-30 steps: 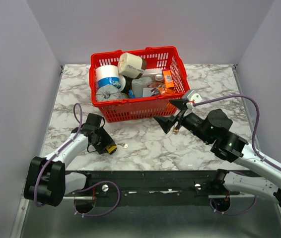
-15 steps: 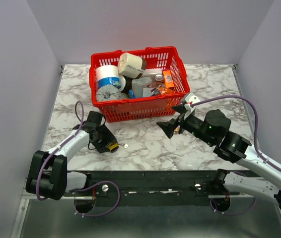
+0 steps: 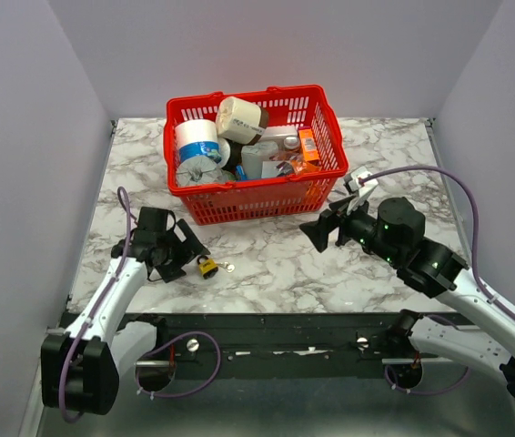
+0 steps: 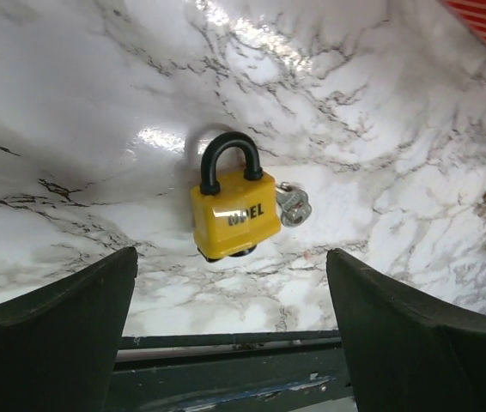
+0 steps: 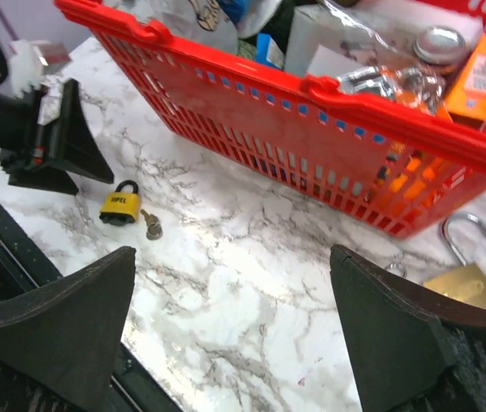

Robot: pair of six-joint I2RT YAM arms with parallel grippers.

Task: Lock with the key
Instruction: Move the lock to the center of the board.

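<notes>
A yellow padlock with a closed black shackle lies flat on the marble table. A small silver key lies against its right side, outside the keyhole. Both also show in the top view, padlock and key, and in the right wrist view, padlock and key. My left gripper is open and empty just left of the padlock, which lies in front of its fingertips. My right gripper is open and empty, raised above the table in front of the basket's right end.
A red basket full of items stands at the back centre. A brass padlock with its shackle open lies on the table in front of the basket's right end. The table's front edge and a dark rail run just in front of the left gripper.
My left gripper has let go of the yellow padlock and risen a little, leaving it by the key. My right gripper has shifted slightly right.
</notes>
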